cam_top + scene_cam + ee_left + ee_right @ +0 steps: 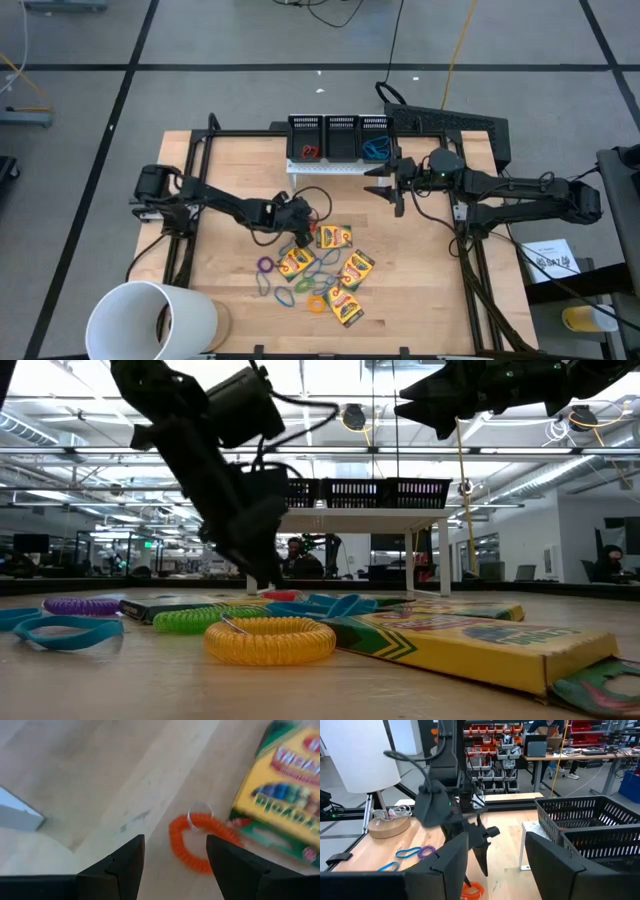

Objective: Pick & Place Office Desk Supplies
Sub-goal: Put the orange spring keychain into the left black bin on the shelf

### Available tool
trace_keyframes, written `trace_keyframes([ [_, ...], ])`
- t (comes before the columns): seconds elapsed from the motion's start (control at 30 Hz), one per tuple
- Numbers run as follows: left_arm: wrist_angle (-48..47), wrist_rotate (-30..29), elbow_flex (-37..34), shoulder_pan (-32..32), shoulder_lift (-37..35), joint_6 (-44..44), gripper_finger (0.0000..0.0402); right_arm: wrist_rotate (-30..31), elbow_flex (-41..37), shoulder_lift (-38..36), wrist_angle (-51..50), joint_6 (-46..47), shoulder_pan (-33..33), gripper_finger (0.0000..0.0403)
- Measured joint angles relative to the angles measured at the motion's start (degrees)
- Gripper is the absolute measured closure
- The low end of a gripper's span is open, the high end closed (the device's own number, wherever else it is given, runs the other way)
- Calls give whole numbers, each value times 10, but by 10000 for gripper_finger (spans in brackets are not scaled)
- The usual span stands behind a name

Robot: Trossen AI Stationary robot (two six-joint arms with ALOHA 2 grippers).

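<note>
Orange rubber-band loop (196, 841) is lying flat on the table (225, 170), touching a crayon box (283, 785). Left gripper (175, 865) is hovering open directly over it, 2 fingers straddling it. Right gripper (385, 186) is waiting open near the bins (340, 136), farther off.

High view: overhead, straight down, far; whole table (220, 150) and both arms in frame.
Low view: table-top height, level across table toward room; very near yellow coil band (270, 640) and crayon box (470, 645).
Left wrist view: steep down, close to wood, over orange coil band (192, 842), between own fingers (125, 865).
Right wrist view: looks across table at left arm (445, 795); shares orange band, mesh bins (590, 820) with high view.
</note>
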Motion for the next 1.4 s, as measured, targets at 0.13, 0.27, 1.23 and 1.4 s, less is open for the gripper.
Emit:
trace_keyframes([
  [0.13,6,0,0,-1,20,-1,179,0,0,0,0,0,0,221],
  [0.27,11,0,1,0,38,-5,179,0,0,0,0,0,0,222],
  [1.23,-12,86,-1,23,17,-43,391,0,0,0,-1,-2,0,232],
  [1.4,-20,91,-2,20,-39,-26,384,0,0,0,-1,-2,0,232],
])
